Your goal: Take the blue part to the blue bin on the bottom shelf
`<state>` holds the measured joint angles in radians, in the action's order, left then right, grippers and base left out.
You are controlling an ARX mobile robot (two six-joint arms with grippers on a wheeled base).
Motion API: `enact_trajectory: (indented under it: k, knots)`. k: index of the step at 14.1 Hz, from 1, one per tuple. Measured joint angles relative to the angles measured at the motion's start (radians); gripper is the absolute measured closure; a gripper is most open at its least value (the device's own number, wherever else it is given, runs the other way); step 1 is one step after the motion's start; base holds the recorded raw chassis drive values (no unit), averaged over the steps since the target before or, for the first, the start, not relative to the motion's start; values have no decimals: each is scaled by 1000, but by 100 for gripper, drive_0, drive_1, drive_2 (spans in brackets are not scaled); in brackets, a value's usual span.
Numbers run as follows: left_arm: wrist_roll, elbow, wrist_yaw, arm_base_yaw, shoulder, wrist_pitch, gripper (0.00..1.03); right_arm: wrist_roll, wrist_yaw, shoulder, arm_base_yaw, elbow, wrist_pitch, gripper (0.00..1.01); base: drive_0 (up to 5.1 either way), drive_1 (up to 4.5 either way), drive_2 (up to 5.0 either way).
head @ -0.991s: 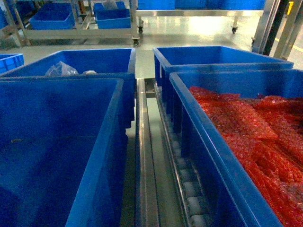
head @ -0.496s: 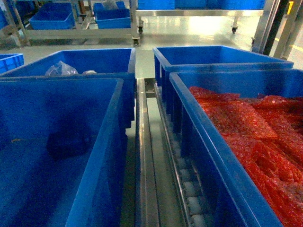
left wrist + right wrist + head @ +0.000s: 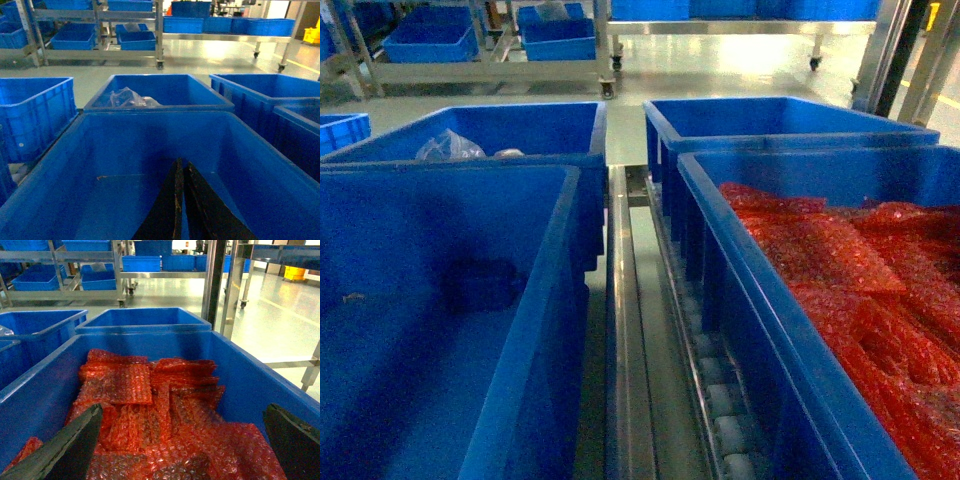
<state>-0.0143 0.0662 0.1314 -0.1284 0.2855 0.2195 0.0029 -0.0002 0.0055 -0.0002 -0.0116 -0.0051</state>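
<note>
Blue part: we are seeing only a blurred dark blue shape (image 3: pixel 480 285) low against the far wall of the left blue bin (image 3: pixel 545 270). We cannot tell whether it is the part or a shadow.
Handling: we are judging it as small and light. If it is bagged like the packs nearby, it is likely soft and slippery, so we are favouring a grip across its middle, not at an edge.
Left gripper (image 3: pixel 179 200): it is hanging over the floor of that bin, fingers (image 3: pixel 167 215) pressed together to a thin slit, with nothing showing between them.
Bottom shelf (image 3: pixel 625 350): its steel rail and white rollers are running between the two near bins.
Right gripper (image 3: pixel 185 440): its fingers (image 3: pixel 75 440) are spread wide and hovering empty.
Right bin (image 3: pixel 240 370): it is holding red bubble-wrap packs (image 3: pixel 150 405), which are not our target.
Far bin (image 3: pixel 520 125): it is holding a clear plastic bag (image 3: pixel 448 147).
</note>
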Motion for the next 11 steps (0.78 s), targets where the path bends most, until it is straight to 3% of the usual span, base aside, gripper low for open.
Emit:
enact_trajectory:
  k: [1, 2, 6, 7, 11]
  knots:
    - [1, -8, -89, 72, -28, -19, 101, 0, 0, 0, 0, 0, 0, 3, 0, 0, 0]
    - [3, -16, -113, 136, -46, -32, 101, 0, 0, 0, 0, 0, 0, 3, 0, 0, 0]
    - [4, -55, -129, 126, -117, -58, 101, 0, 0, 0, 0, 0, 1, 3, 0, 0, 0]
    - [4, -55, -130, 126, -217, -202, 101, 0, 0, 0, 0, 0, 0, 3, 0, 0, 0]
    - [5, -55, -131, 128, -275, -220, 101, 0, 0, 0, 0, 0, 0, 3, 0, 0, 0]
